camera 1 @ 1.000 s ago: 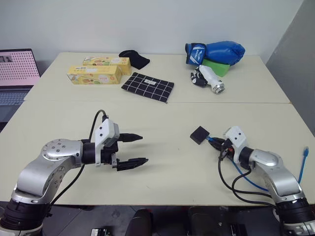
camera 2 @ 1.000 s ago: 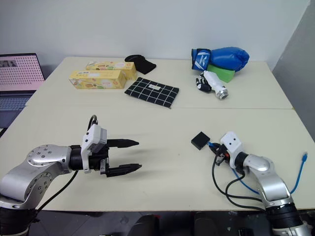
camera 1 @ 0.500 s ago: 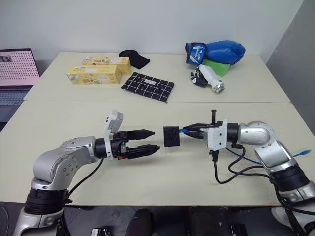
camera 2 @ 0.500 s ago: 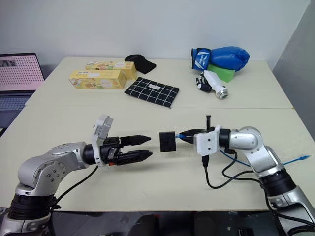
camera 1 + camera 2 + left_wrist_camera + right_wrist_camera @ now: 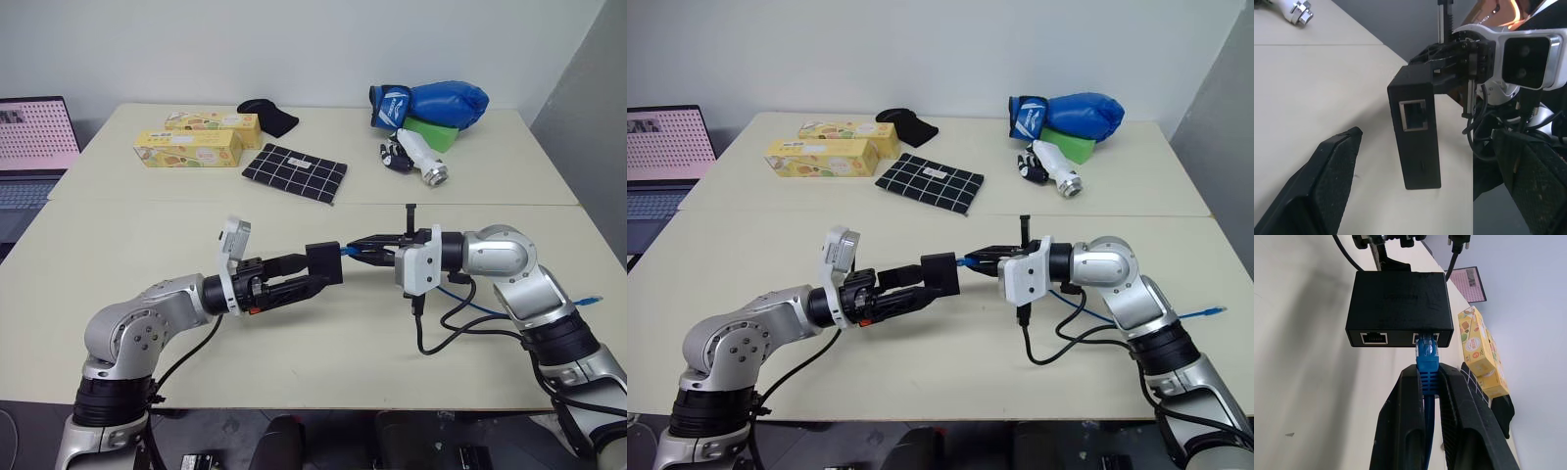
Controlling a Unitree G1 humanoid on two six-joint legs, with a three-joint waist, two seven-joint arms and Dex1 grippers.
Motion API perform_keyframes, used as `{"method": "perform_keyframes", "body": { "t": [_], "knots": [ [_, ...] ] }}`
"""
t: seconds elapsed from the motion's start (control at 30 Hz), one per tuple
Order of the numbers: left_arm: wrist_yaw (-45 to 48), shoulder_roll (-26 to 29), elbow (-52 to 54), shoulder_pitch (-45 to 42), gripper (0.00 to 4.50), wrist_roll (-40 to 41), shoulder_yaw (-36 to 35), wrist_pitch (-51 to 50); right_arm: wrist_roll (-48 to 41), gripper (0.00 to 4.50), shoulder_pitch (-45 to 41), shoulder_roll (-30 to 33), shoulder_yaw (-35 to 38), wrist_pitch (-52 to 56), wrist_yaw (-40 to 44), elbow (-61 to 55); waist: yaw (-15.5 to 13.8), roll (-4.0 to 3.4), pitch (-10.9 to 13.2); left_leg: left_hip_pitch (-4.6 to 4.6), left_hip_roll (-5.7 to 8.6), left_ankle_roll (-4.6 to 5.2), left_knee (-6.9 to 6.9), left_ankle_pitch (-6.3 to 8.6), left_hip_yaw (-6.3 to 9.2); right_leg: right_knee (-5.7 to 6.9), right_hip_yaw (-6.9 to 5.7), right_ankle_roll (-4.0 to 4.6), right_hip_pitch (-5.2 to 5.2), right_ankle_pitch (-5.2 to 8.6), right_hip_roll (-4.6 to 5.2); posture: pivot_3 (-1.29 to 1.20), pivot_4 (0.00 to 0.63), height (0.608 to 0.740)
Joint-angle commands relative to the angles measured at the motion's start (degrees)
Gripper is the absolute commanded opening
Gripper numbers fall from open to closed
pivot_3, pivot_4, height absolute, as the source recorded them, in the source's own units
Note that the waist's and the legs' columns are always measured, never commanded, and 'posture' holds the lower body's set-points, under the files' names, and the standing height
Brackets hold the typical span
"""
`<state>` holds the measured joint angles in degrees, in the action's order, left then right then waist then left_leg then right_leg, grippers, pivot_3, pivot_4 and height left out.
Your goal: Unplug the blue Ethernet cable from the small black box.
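We are holding the blue Ethernet cable (image 5: 1427, 363) pinched in our right gripper (image 5: 1426, 382), lifting the small black box (image 5: 323, 264) above the table (image 5: 147, 235). Left gripper (image 5: 1425, 161) jaws are standing wide around it, seemingly not touching; next they need closing, then pulling apart.

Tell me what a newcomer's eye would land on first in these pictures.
First, the meeting of arms above the near table: the right gripper is shut on the blue Ethernet cable, plugged into the small black box held in mid-air. The left gripper stands open around that box. Next, the blue boxing glove at the far right of the table.
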<state>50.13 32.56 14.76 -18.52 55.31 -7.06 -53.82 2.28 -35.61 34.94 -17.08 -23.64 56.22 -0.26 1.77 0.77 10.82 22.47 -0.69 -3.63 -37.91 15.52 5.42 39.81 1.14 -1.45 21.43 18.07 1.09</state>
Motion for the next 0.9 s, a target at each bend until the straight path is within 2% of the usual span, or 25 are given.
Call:
{"method": "perform_keyframes", "body": {
  "t": [0.03,0.13,0.47,0.53,0.67,0.73,0.9],
  "knots": [
    [0.36,-0.13,-0.03,-0.98,3.74,2.57,-1.42,-0.90,-0.16,0.13,-1.49,-0.12,0.47,-1.18,0.15,-2.43,0.00,0.00,0.00,0.00,0.00,0.00,0.00,0.00,0.00,0.00,0.00,0.00,0.00,0.00,0.00,0.00,0.150,0.740],
    [0.93,0.02,-0.38,-1.06,2.95,3.36,-1.27,-1.45,0.10,0.13,-1.52,-0.16,0.54,-1.43,-0.12,-2.65,0.00,0.00,0.00,0.00,0.00,0.00,0.00,0.00,0.00,0.00,0.00,0.00,0.00,0.00,0.00,0.00,0.150,0.740],
    [1.56,0.35,-1.39,-1.16,0.97,2.05,0.15,-0.70,0.93,0.13,-1.25,-0.72,0.72,-2.92,-0.92,-3.26,0.00,0.00,0.00,0.00,0.00,0.00,0.00,0.00,0.00,0.00,0.00,0.00,0.00,0.00,0.00,0.00,0.150,0.740],
    [2.24,0.89,-1.10,-0.87,0.78,1.09,0.92,-0.27,1.34,0.13,-1.13,-0.56,0.39,-3.77,-0.68,-3.51,0.00,0.00,0.00,0.00,0.00,0.00,0.00,0.00,0.01,0.00,-0.01,0.00,0.00,0.00,0.00,0.00,0.150,0.740],
    [3.64,1.75,-1.30,-0.77,0.78,-0.23,1.58,0.59,3.63,0.13,-1.24,-0.34,0.55,-7.14,-1.85,-3.37,-0.01,0.00,0.00,0.00,0.01,-0.07,0.01,-0.04,0.00,0.00,-0.01,0.00,0.00,0.00,0.00,0.00,0.150,0.740],
    [4.14,1.89,-1.87,-1.08,0.78,-0.57,1.51,0.83,3.77,0.84,-1.15,-0.23,0.64,-7.66,-1.76,-3.48,-0.01,0.00,0.00,0.00,0.01,-0.07,0.01,-0.04,0.00,0.00,0.00,0.00,0.01,0.00,-0.01,0.00,0.150,0.740],
    [7.18,3.52,-2.64,-1.73,0.78,-2.93,3.16,2.19,-0.09,1.97,0.30,2.89,0.95,-3.32,2.10,-6.94,-0.02,0.00,0.00,0.00,0.01,-0.07,0.01,-0.04,0.00,0.00,-0.01,0.00,0.00,0.00,0.00,0.00,0.150,0.740]
  ]
}}
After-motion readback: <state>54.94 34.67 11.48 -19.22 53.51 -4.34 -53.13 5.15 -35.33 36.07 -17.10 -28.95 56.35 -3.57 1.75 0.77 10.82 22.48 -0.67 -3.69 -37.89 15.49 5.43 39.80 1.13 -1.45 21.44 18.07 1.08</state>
